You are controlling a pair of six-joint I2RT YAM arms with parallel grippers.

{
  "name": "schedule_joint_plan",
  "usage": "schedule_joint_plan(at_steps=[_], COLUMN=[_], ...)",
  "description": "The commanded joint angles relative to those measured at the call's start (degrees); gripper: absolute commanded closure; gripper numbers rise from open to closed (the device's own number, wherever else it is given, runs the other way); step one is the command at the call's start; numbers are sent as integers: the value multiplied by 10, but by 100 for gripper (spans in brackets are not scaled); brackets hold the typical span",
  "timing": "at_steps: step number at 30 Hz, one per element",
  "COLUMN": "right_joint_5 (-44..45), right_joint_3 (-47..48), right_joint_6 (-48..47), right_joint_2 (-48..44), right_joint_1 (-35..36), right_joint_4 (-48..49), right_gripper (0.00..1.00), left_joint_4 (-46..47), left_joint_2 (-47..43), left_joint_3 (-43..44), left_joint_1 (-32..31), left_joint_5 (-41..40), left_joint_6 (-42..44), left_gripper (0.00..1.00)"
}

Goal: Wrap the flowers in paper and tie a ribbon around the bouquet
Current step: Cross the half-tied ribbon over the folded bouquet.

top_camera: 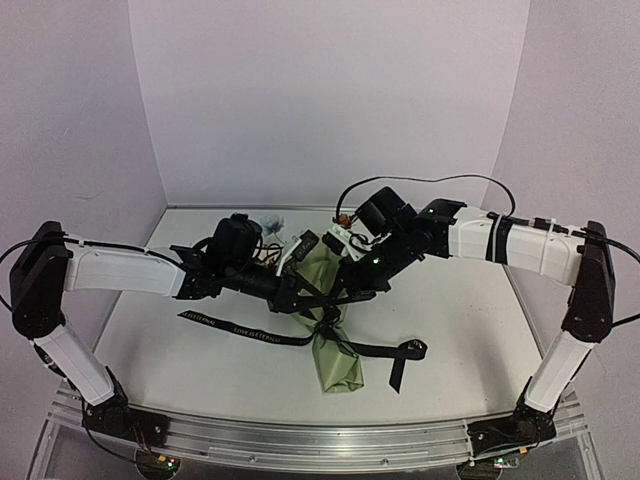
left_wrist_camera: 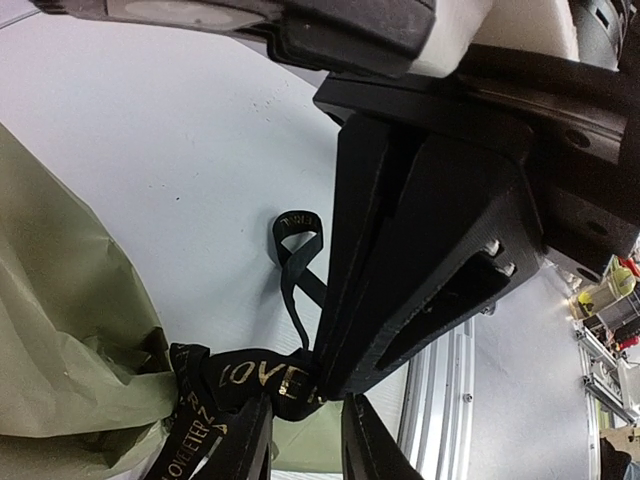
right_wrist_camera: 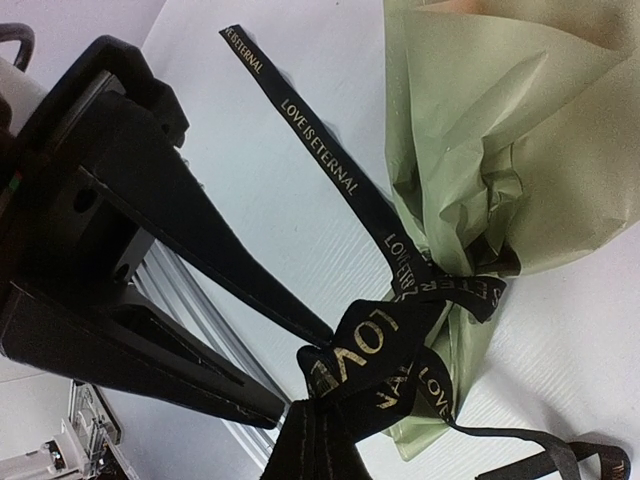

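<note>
- Evidently both arms meet over the bouquet [top_camera: 335,335] at mid-table so each can draw on the ribbon [top_camera: 240,327] and snug the knot at its waist
- Right gripper [right_wrist_camera: 310,365] is clenched on the ribbon by the knot; left gripper [left_wrist_camera: 320,385] is open around it (fingertips partly hidden)
- Bouquet's long axis runs near-to-far, flowers [top_camera: 272,222] pointing at the back wall

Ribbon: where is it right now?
Top view: the ribbon crosses the table centre, wrapped around the bouquet at its pinched waist, tails trailing left and right, below both grippers.
</note>
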Motion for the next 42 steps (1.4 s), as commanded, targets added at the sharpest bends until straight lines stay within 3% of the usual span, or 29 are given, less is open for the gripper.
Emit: schedule_joint_plan(at_steps=[1,12,18,31,36,42], right_joint_5=[0,6,27,130,158,198], right_joint_3=[19,22,15,-72,-139,-272], right_joint_6=[-2,-1,-5,-32,-44,-47], right_joint_2=[-2,1,-3,-81,-130,-190], right_joint_1=[5,6,7,13,14,15], right_joint_4=[-1,-1,0,51,102,230], right_gripper=[100,100,100,33,23,19], left_joint_4=[41,50,62,62,56,41], left_joint_2=[1,10,7,-29,-32,-34], left_joint_3=[6,5,-6,-48,-49,-44], left_joint_1=[3,3,3,3,3,7], left_joint_5=[1,-1,-14,-132,-150,-168], left_joint_6=[-14,-23,-30,-68,-77,-82], left_gripper=[75,99,100,100,100,100])
